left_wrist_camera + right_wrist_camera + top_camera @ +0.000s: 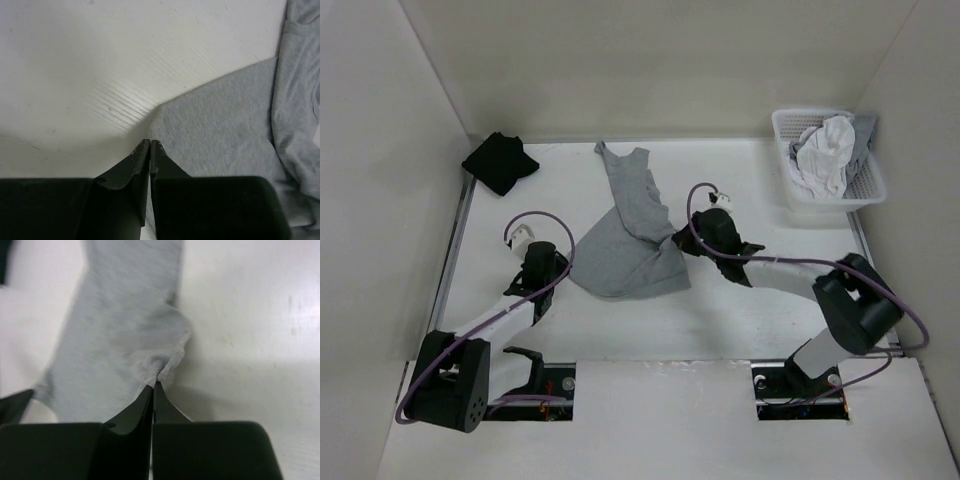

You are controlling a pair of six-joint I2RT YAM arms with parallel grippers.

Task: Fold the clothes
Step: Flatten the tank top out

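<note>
Gathering the hem looks to be the step in hand: both arms sit at the lower edge of the grey top, which lies crumpled between the two sets of jaws, straps running off ahead of them toward the back wall.

Left jaws: pressed fully together, tips down at the top's left corner. Grey knit lies just right of the tips. Cannot tell whether any hem is caught between them.

Right jaws: closed tight, with a pucker of the knit pinched at the tips. The rest of the cloth spreads ahead and to the left of them.

Judgement: grey top not folded yet, so this is flattening first. The next move calls for a sure hold on the left corner, then drawing the two corners apart to straighten the hem. Thin knit will likely bunch or slip.

Surface: white, faintly scuffed. Well ahead and left of the left jaws sits a black cloth bundle. Ahead and right of the right jaws, a white basket holds pale laundry. Plain white walls enclose three sides.
</note>
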